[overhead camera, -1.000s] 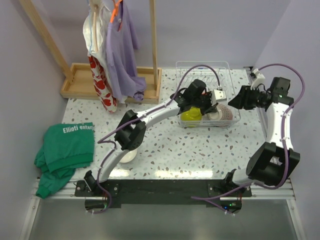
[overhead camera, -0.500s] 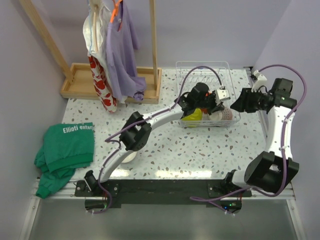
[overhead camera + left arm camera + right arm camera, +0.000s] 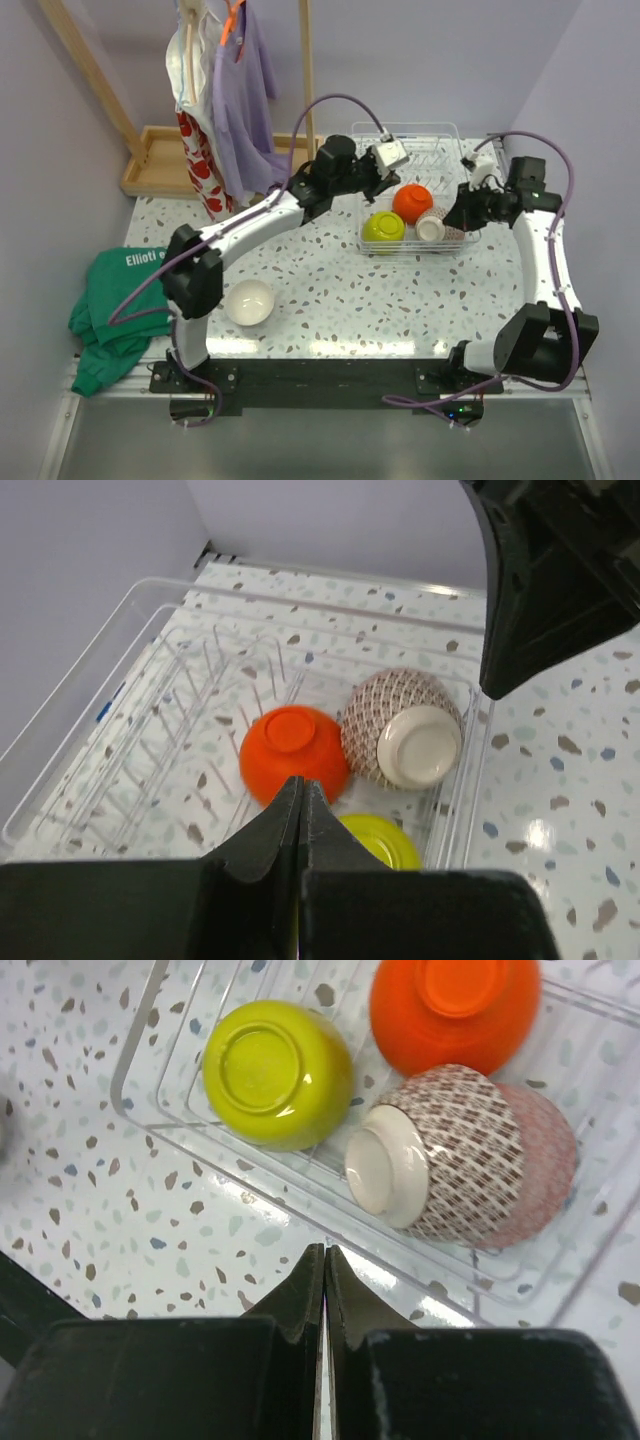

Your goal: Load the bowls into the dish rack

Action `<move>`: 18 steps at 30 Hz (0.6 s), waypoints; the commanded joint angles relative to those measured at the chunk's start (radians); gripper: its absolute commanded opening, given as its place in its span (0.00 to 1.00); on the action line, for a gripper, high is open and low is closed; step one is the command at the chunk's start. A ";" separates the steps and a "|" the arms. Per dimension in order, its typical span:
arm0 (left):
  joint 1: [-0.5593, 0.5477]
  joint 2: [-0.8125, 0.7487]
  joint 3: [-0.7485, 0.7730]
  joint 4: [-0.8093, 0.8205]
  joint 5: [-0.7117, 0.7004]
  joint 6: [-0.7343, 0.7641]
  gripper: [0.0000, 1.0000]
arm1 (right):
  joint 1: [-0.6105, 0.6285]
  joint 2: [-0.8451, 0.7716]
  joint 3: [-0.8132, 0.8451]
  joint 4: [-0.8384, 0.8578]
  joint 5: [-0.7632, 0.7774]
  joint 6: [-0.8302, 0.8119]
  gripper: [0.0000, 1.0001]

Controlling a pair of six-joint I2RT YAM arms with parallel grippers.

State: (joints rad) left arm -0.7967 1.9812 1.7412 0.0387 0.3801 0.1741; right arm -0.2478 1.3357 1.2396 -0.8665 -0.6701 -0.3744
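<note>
Inside dish rack: lime bowl, orange bowl, patterned bowl.

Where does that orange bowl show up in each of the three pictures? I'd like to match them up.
Top external: the orange bowl sits bottom-up in the dish rack, right of centre in the picture.
Left wrist: near the middle of the picture, slightly left.
Right wrist: at the top edge, right of middle, partly cut off.
Shared landmark: the patterned bowl lying on its side next to it.
</note>
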 commanded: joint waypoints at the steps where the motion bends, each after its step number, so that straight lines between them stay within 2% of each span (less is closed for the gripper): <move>1: -0.009 -0.148 -0.256 -0.026 -0.036 0.090 0.00 | 0.123 0.045 0.023 0.041 0.112 -0.044 0.00; 7: -0.010 -0.188 -0.376 -0.063 -0.041 0.076 0.00 | 0.185 0.144 0.053 0.067 0.202 -0.023 0.00; 18: -0.010 -0.133 -0.393 -0.056 -0.049 0.074 0.00 | 0.188 0.272 0.123 0.072 0.326 -0.031 0.00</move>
State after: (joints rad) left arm -0.8078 1.8320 1.3426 -0.0502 0.3397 0.2287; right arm -0.0628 1.5970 1.3083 -0.8299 -0.4149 -0.3977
